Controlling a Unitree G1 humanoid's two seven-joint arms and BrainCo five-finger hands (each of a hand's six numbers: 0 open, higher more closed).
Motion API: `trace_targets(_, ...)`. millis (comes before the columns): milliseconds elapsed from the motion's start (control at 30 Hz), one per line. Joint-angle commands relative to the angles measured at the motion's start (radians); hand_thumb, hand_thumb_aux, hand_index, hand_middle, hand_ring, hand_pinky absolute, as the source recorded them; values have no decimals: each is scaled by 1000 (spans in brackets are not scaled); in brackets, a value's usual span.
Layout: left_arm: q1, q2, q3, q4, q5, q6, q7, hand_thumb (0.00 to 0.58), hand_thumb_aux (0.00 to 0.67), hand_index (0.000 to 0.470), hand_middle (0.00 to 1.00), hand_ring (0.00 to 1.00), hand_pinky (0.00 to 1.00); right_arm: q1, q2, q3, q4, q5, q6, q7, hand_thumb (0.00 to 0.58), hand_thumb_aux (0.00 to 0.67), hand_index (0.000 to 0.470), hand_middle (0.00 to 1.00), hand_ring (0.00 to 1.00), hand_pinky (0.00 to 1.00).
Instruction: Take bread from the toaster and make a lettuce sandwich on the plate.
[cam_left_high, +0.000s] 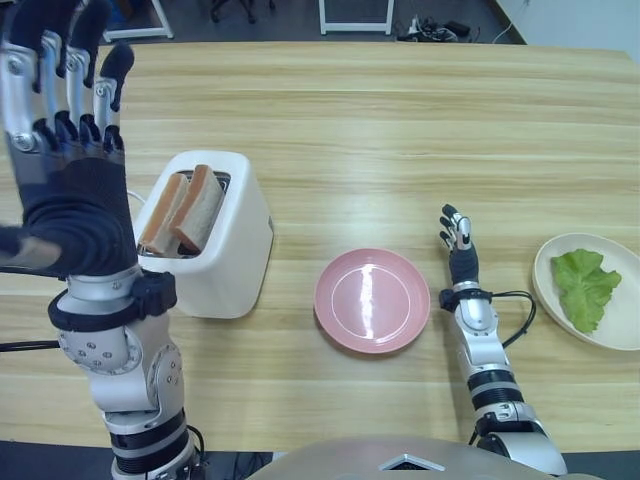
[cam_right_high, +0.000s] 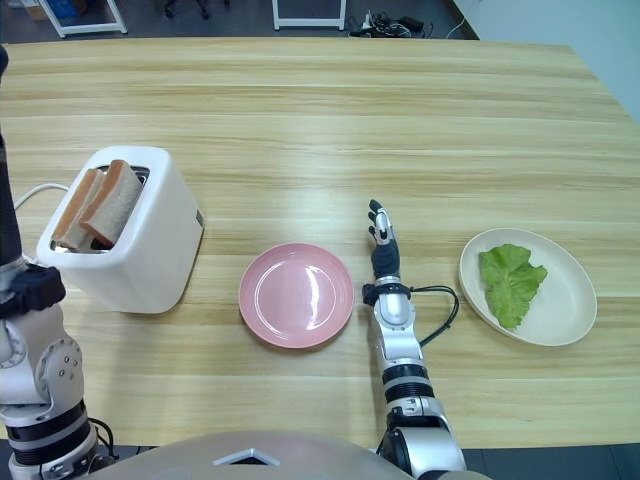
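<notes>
Standing side by side in the toaster (cam_left_high: 225, 255), two slices of bread (cam_left_high: 195, 208) poke well above the slots, untouched by either hand. The toaster sits on the table (cam_left_high: 400, 130) at 9 o'clock from the pink plate (cam_left_high: 372, 300), near it but not touching. The plate is bare and glossy.

At the toaster's 9 o'clock the left hand (cam_left_high: 65, 170) is raised off the table, near the camera, palm toward the camera. Its fingers are straight, spread apart and pointing to 12 o'clock, with nothing in them.

The right hand (cam_left_high: 460, 245) lies low over the table just beside the plate, at its 3 o'clock. Its fingers are stretched out toward 12 o'clock and hold nothing. A black cable (cam_left_high: 520, 315) loops out from its wrist toward 3 o'clock.

Farther out at 3 o'clock, well apart from the plate, a cream dish (cam_right_high: 575, 300) holds one leaf of lettuce (cam_left_high: 585, 288), lying flat in its middle. The right hand hovers between plate and dish, touching neither.
</notes>
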Motion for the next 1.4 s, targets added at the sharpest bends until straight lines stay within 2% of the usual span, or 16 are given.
trace_targets(33,37,65,33,172,346,85,91,0,0,0,0,0,0,-9,5,6,14,-9,-3,-9,0,0,0,0,0,0)
trace_targets(167,52,133,10,380,581,155,160,0,0,0,0,0,0,-10,6,6,24,-7,-5,-12,0,0,0,0,0,0)
trace_targets(367,104,198,46,480,781,260,263,0,0,0,0,0,0,1,-8,-4,16,-1,-2,-8,0,0,0,0,0,0)
trace_targets(667,178,238,98,403,825,280,297,0,0,0,0,0,0,13,-2,3,10,-5,2,-11,0,0,0,0,0,0)
trace_targets(867,243,254,78,335,847,272,229,0,0,0,0,0,0,18,-5,3,8,-5,5,-10,0,0,0,0,0,0)
trace_targets(1233,280,261,54,377,862,298,177,0,0,0,0,0,0,27,-10,-3,3,-1,14,-7,0,0,0,0,0,0)
trace_targets(1267,280,261,55,378,856,298,177,285,192,135,0,0,0,28,-10,-4,2,-1,15,-8,0,0,0,0,0,0)
trace_targets(1300,279,259,58,375,846,291,180,530,473,332,0,0,0,28,-10,-4,1,0,16,-8,0,0,0,0,0,0)
trace_targets(1333,280,257,62,367,836,278,188,580,670,470,0,0,0,29,-10,-5,0,0,18,-7,0,0,0,0,0,0)
trace_targets(1400,268,249,71,361,795,221,223,580,670,470,0,0,0,31,-10,-6,-1,1,21,-7,0,0,0,0,0,0)
